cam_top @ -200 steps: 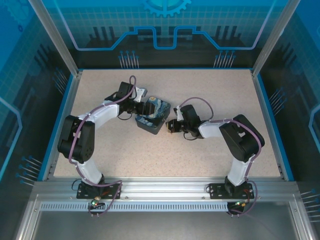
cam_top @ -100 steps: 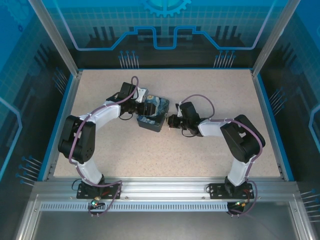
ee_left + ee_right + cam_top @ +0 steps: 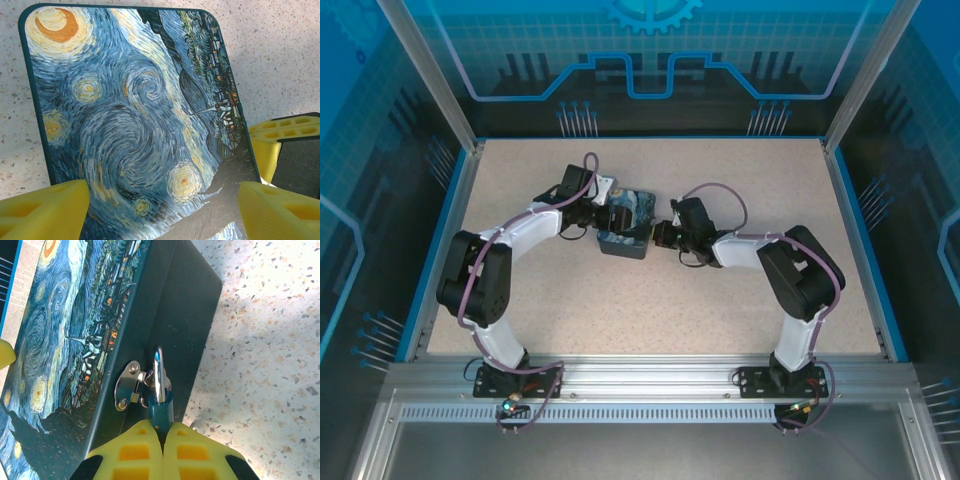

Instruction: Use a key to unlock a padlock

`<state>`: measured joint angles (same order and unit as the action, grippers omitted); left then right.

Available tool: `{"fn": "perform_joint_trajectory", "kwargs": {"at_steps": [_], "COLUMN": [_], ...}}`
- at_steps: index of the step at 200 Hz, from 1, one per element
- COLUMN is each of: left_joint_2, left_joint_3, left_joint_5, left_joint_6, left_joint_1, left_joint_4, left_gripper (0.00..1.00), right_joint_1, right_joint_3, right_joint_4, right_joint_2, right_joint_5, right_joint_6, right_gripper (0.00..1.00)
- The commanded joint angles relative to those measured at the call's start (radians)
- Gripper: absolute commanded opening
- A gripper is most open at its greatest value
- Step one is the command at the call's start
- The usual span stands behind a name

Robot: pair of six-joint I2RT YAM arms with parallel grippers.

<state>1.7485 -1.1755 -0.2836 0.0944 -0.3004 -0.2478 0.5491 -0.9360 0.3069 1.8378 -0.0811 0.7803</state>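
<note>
This is a robotics lab work cell, built for testing rather than living or trade. A speckled tabletop (image 3: 720,300) fills the middle of the overhead view, edged by a blue rim (image 3: 861,240). Bare aluminium frame posts (image 3: 430,75) rise at the upper left and upper right. Behind them, across the top of the frame, backdrop panels (image 3: 655,12) carry blue gear and circuit graphics. Along the bottom edge runs a slotted aluminium rail (image 3: 650,385), with two cabled robot arms (image 3: 480,280) bolted to it.
</note>
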Motion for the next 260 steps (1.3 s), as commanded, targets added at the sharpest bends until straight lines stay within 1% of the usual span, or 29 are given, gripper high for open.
{"fn": "perform_joint_trajectory", "kwargs": {"at_steps": [1,25,36,67,97,123,156,177,205,216,240,260], "left_joint_2": [0.034,0.038,0.041,0.046,0.045,0.046,0.026,-0.003,-0.052,-0.069,-0.121,-0.189], "left_joint_3": [0.026,0.024,0.022,0.021,0.018,0.014,0.029,0.025,-0.029,-0.069,-0.137,-0.140], "left_joint_5": [-0.008,0.001,0.006,0.011,0.013,0.015,0.015,-0.008,-0.057,-0.063,-0.060,-0.056], "left_joint_6": [-0.019,-0.021,-0.025,-0.026,-0.027,-0.030,-0.030,-0.020,-0.003,-0.007,-0.015,-0.009], "left_joint_1": [-0.013,-0.012,-0.012,-0.013,-0.013,-0.013,-0.013,-0.011,-0.011,-0.009,-0.001,0.014], "left_joint_4": [-0.048,-0.054,-0.059,-0.062,-0.065,-0.071,-0.058,-0.052,-0.061,-0.082,-0.124,-0.133], "left_gripper": [0.80,0.80,0.80,0.80,0.80,0.80,0.80,0.82,0.88,0.90,0.92,0.93], "right_joint_1": [-0.015,-0.032,-0.037,-0.037,-0.031,-0.025,-0.036,-0.071,-0.133,-0.176,-0.293,-0.369], "right_joint_3": [-0.027,-0.059,-0.080,-0.126,-0.150,-0.175,-0.147,-0.091,-0.041,-0.022,-0.028,-0.033], "right_joint_4": [0.024,-0.030,-0.114,-0.246,-0.275,-0.268,-0.298,-0.288,-0.338,-0.345,-0.441,-0.542], "right_joint_2": [0.023,0.033,0.035,0.053,0.073,0.090,0.030,-0.044,-0.133,-0.167,-0.200,-0.217], "right_joint_5": [0.010,0.004,0.013,0.062,0.107,0.100,0.143,0.084,-0.020,-0.096,-0.271,-0.329], "right_joint_6": [-0.028,-0.101,-0.148,-0.261,-0.302,-0.314,-0.337,-0.330,-0.343,-0.350,-0.356,-0.375], "right_gripper": [0.00,0.00,0.00,0.00,0.00,0.00,0.00,0.00,0.00,0.00,0.00,0.00]}}
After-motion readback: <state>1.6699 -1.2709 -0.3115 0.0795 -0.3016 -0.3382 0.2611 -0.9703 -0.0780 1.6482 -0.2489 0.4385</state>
